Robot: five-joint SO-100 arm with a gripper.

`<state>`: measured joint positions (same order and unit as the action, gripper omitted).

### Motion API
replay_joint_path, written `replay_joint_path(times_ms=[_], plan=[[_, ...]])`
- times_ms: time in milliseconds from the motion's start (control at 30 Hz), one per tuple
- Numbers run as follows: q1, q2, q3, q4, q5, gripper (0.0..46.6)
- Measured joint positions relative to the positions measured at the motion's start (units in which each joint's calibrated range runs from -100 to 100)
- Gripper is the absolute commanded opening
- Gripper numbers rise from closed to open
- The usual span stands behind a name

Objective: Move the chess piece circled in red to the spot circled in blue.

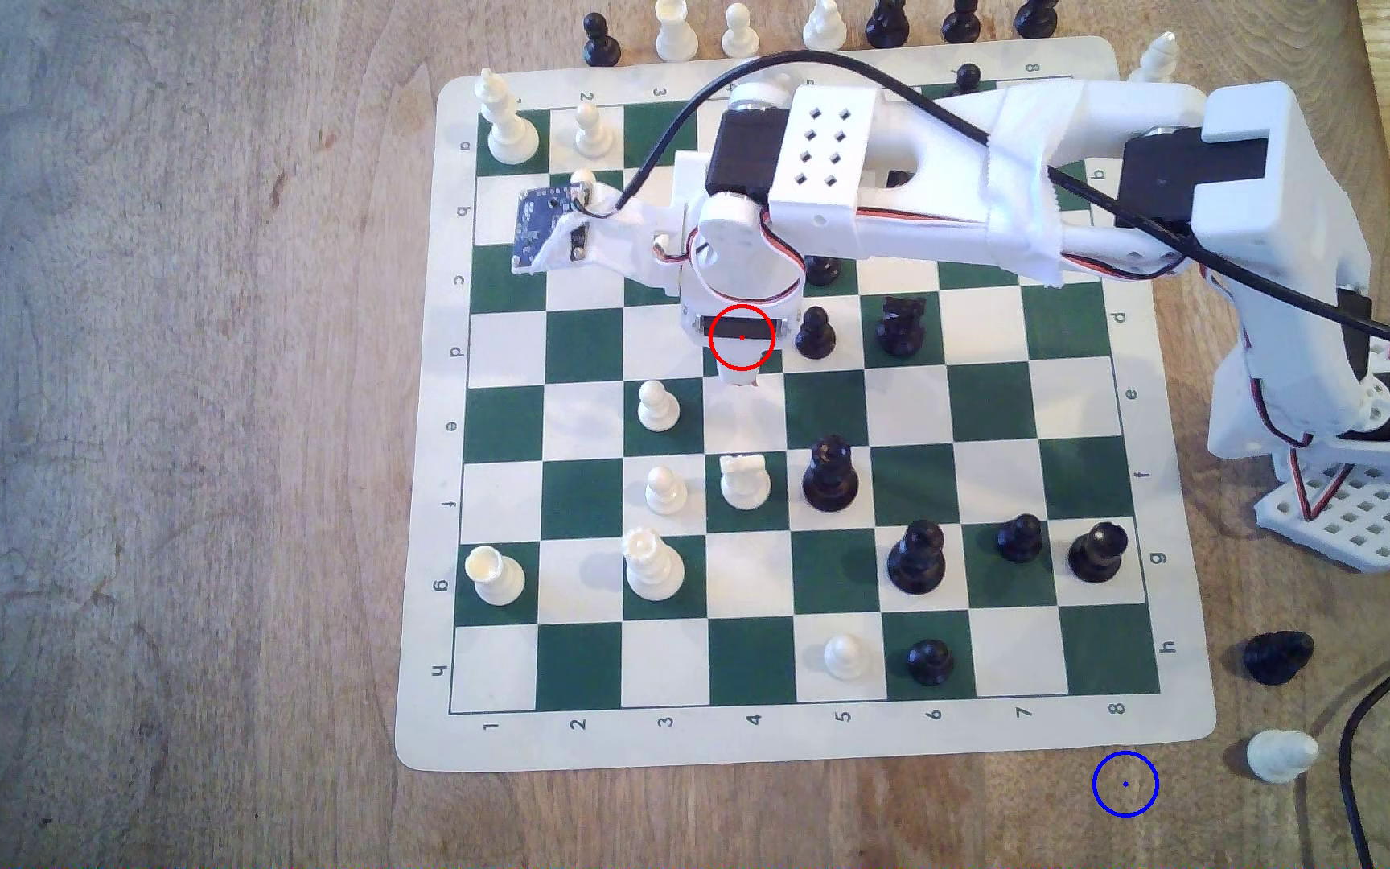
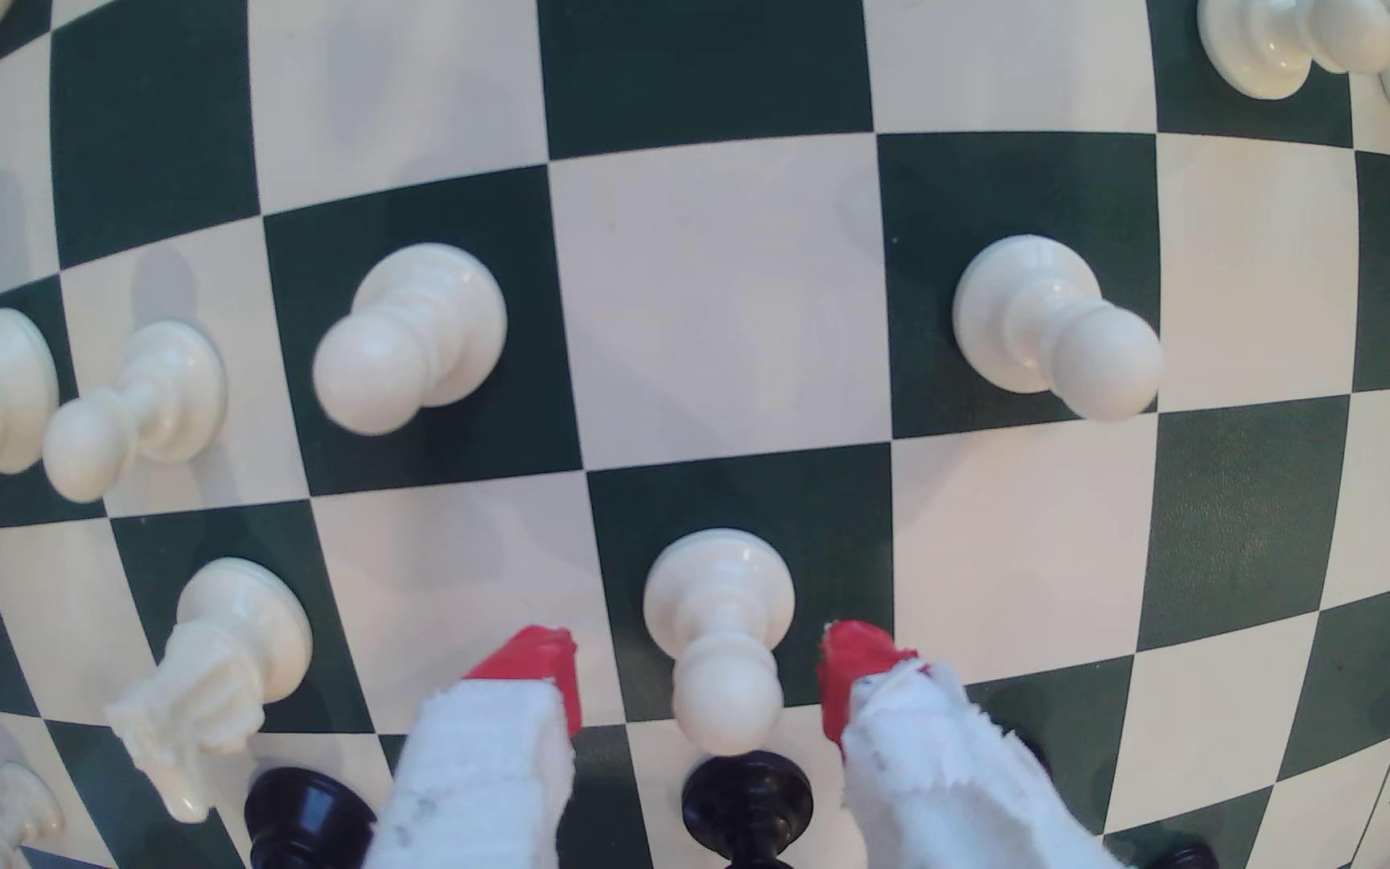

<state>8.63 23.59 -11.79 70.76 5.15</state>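
My gripper [image 2: 700, 668] stands spread on the chessboard [image 1: 1009, 401], its red-tipped fingers [image 2: 537, 668] either side of the white pawn [image 2: 717, 652] without touching it. The pawn stands upright on a green square, a black pawn [image 2: 746, 806] just beside it. I judge this the reach-to-grasp step: next I must pinch the neck, then carry it to the blue-ringed spot [image 1: 1124, 784] on the table [image 1: 173, 418], off the board's corner.
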Motion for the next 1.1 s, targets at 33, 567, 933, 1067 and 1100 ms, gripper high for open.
replay_joint_path(times_ms=[33,567,933,1067,1100], plan=[[0.0,0.0,0.0,0.0,0.0,14.6],[0.0,1.3,0.0,0.0,0.0,11.7],[-0.6,1.3,0.0,-0.3,-0.5,11.7],[-0.7,1.3,0.0,-0.3,-0.5,10.9],[-0.7,1.3,0.0,-0.3,-0.5,10.7]])
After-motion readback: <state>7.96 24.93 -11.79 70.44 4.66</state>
